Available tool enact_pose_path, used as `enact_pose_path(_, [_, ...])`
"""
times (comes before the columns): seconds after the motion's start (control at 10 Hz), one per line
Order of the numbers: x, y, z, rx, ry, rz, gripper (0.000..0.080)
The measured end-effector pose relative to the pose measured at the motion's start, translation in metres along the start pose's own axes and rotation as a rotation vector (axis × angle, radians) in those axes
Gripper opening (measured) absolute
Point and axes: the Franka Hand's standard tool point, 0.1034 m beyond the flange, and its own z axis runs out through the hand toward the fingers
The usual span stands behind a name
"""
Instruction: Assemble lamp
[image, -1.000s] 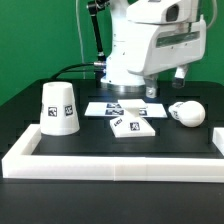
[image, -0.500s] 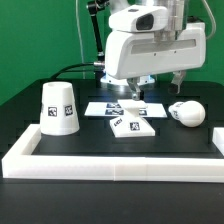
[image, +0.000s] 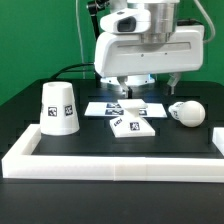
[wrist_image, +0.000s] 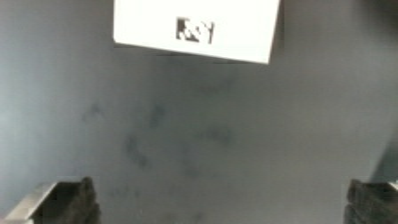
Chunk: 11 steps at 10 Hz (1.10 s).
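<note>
The waisted lamp base (image: 131, 125) stands mid-table with tags on its sloping sides; it also shows in the wrist view (wrist_image: 199, 29). The tapered shade (image: 60, 107) stands at the exterior view's left. The rounded bulb (image: 187, 113) lies at the exterior view's right. My gripper (image: 131, 92) hangs above the table near the base. It is open and empty: in the wrist view (wrist_image: 222, 203) the fingertips (wrist_image: 63, 203) stand far apart over bare table.
The marker board (image: 100, 108) lies flat behind the base. A long white border rail (image: 115, 163) runs along the front and up both sides. Cables trail at the back left by the green wall.
The arm has moved toward the exterior view's left and dropped a little. The lamp parts have not moved.
</note>
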Motion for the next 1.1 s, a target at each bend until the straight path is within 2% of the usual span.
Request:
enact_pose_path(0.3, [-0.034, 0.017, 0.01, 0.005, -0.008, -0.019, 0.07])
enact_pose_path(0.8, [-0.036, 0.018, 0.011, 0.008, -0.01, -0.013, 0.07])
enact_pose_path(1.1, [-0.057, 0.01, 0.023, 0.018, -0.049, 0.147, 0.07])
